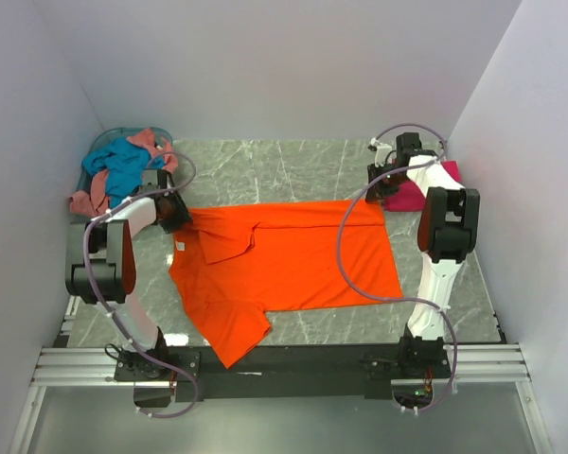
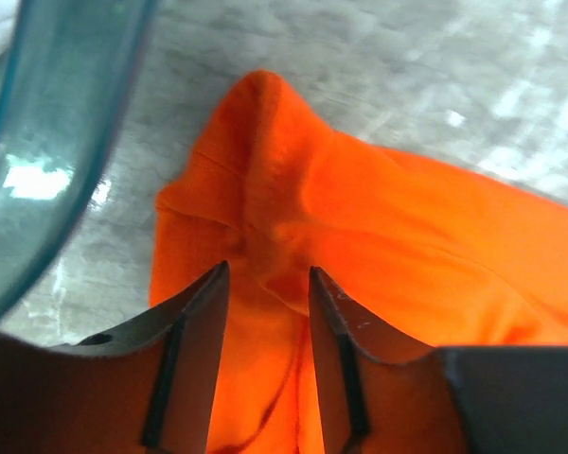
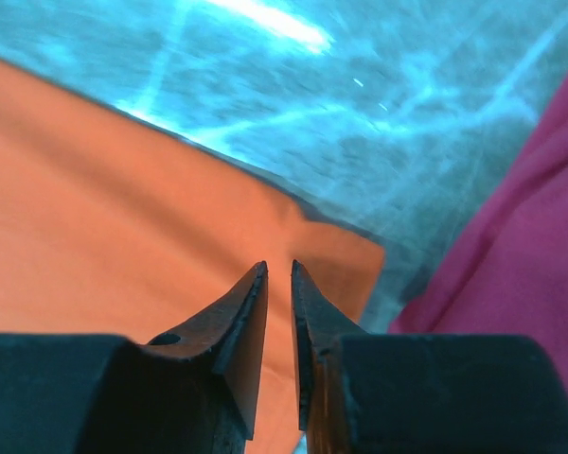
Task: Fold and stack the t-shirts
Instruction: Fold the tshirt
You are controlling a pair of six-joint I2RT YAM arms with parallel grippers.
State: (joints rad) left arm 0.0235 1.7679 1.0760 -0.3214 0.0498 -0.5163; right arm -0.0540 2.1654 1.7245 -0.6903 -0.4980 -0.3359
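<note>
A bright orange t-shirt point(image 1: 284, 260) lies spread across the marble table, one sleeve hanging toward the near edge. My left gripper point(image 1: 182, 216) sits at its far left shoulder. In the left wrist view its jaws point(image 2: 265, 274) are opening over a raised, bunched ridge of the orange cloth point(image 2: 407, 227). My right gripper point(image 1: 383, 189) is at the shirt's far right corner. In the right wrist view its jaws point(image 3: 278, 267) stand a narrow slit apart over the flat orange corner point(image 3: 104, 218). A magenta-pink t-shirt point(image 1: 412, 194) lies just to the right of it point(image 3: 511, 255).
A pale blue round basket point(image 1: 109, 140) stands at the far left, its rim close to my left gripper point(image 2: 66, 142). It holds a teal-blue t-shirt point(image 1: 123, 165) and a salmon-pink one point(image 1: 90, 199) that spills over its side. White walls close in on three sides.
</note>
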